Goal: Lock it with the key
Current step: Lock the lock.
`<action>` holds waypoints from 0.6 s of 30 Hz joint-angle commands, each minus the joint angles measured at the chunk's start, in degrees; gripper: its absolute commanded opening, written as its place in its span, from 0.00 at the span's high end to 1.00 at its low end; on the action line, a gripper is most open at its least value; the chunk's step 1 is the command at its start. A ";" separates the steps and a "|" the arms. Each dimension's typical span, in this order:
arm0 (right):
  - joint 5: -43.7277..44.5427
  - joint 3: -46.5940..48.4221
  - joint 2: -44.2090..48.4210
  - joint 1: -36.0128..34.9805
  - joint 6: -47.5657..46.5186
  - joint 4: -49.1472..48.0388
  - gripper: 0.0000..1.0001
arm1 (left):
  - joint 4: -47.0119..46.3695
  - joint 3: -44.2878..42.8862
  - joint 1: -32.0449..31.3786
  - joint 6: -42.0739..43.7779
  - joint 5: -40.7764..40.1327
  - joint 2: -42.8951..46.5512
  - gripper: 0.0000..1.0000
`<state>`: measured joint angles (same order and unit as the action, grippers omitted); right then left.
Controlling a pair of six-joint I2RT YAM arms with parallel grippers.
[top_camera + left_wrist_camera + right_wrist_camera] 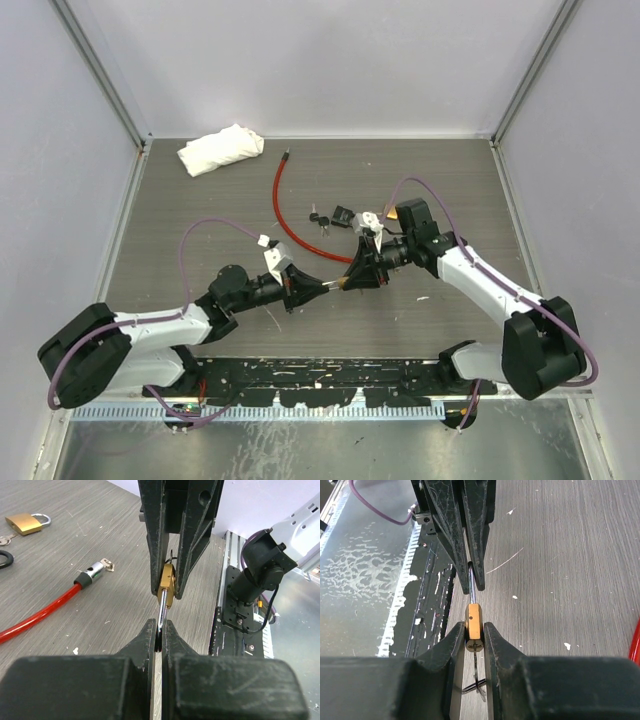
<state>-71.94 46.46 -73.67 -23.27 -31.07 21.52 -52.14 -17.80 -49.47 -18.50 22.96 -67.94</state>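
**tinkerbot:** ok, walk me through it left to right?

**lockfan:** Back left there's a white cloth on the table. Then a red cable curves through the middle. The left gripper comes in low, and its fingers are pinched tight on the steel shackle of a small brass padlock.

**tinkerbot:** so the lock's lying on the table?

**lockfan:** Nope, it's held up off the wood, right where the two arms meet, about mid-table. The right gripper squeezes the brass body from both sides, with the shackle pointing straight at the left one.

**tinkerbot:** key in it?

**lockfan:** Can't tell, honestly. Something thin and dark hangs off the keyhole end in the right wrist view, but it's too small to call. A second padlock sits on the table well apart, with a loose key just beside it.
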 commanded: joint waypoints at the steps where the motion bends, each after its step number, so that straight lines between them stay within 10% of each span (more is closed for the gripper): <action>1: -5.12 -0.68 3.02 -4.83 6.99 -12.81 0.99 | -9.81 -5.54 -2.37 -1.79 1.15 -1.67 1.00; 8: -5.16 -2.46 2.69 -6.09 12.63 -19.13 0.99 | -13.60 -6.62 -2.65 -3.05 1.34 -4.38 1.00; 18: -5.05 3.35 1.37 -2.68 -3.22 -1.92 0.99 | -11.46 -3.31 -2.57 -3.16 -1.55 -2.66 1.00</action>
<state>-70.06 43.59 -71.94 -23.77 -26.04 16.38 -55.18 -17.98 -49.80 -20.56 23.53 -71.59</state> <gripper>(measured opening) 0.246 0.022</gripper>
